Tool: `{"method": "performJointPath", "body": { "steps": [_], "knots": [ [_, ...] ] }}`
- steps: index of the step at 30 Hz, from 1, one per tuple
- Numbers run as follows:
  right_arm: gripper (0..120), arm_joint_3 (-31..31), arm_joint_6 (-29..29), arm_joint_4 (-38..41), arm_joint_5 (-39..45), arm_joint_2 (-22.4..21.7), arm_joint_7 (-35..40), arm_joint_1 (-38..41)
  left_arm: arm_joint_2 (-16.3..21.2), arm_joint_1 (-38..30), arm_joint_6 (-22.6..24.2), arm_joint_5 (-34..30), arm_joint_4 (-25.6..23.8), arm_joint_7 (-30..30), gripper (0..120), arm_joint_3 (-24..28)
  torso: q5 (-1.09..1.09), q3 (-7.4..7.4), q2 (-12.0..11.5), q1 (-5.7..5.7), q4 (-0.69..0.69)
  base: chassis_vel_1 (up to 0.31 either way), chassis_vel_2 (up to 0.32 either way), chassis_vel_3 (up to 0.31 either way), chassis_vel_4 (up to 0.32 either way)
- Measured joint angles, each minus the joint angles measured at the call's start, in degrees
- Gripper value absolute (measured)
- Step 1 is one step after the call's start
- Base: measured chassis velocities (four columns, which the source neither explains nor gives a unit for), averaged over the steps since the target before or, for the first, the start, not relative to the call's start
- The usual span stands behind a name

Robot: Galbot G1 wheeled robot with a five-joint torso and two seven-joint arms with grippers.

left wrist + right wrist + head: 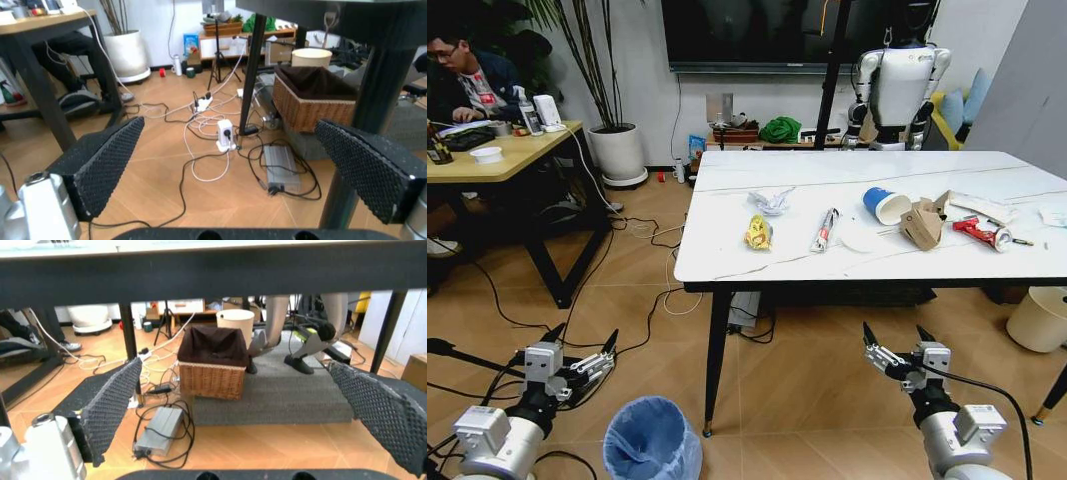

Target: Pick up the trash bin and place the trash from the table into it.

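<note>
I have the table (847, 255) filling the middle of my head view, a big rectangular slab with a white marble look, thin brown veins and a dark edge on black legs, and I judge we are at the very start: nothing is lifted and nothing is binned. The trash bin (653, 438) sits on the wooden floor at the bottom of that view, just beside my left arm and in front of the table's near left leg, a small round tub lined with crinkled light-blue plastic that looks thin and slippery. The left gripper (583, 349) hangs low over the floor, near the bin but not touching it, its black textured pads spread wide apart in the wrist view. The right gripper (899, 337) hangs low below the table's near edge, fingers likewise spread and holding nothing. On the tabletop the trash lies scattered: a blue paper cup (886, 205) on its side, a torn brown cardboard box (921, 224) touching it, a slim tube (824, 229), a yellow wrapper (759, 233) and a crumpled silver wrapper (771, 200). My next move, I reckon, calls for bringing the left gripper to the bin's rim and pinching wall and liner together.
</note>
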Motion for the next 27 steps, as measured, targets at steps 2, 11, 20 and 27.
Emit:
{"method": "performJointPath", "body": {
  "steps": [2, 11, 20, 27],
  "knots": [
    [100, 0.0, 0.0, 0.0, -0.1, 0.1, 0.0, 0.0, 0.0, 0.0, 0.0, 0.0, 0.0, 0.0, 100, -0.1, 0.00, -0.22, -0.3, 0.00, -0.01, 0.000, 0.000, 0.000, 0.000],
    [100, -0.1, 0.0, 0.0, -0.2, 0.1, -0.1, 0.0, 0.1, 0.0, -0.1, 0.0, 0.1, 0.3, 100, -0.4, 0.01, -0.32, -0.4, -0.01, -0.01, 0.000, 0.000, 0.000, 0.000],
    [100, -0.3, 0.2, -0.6, -0.5, 0.5, -0.1, 0.1, 0.6, -0.6, -1.4, 1.6, 4.6, 0.4, 100, -0.6, 0.00, -0.20, -0.1, -0.02, -0.01, 0.000, 0.000, 0.000, 0.000],
    [100, -1.3, 0.2, -1.0, -0.9, 1.0, -0.1, 0.3, 1.5, -1.6, -1.1, 3.3, 11.5, 2.1, 100, -1.0, 0.00, -0.14, 0.0, -0.03, 0.00, 0.000, 0.000, 0.000, 0.000]
  ]
}}
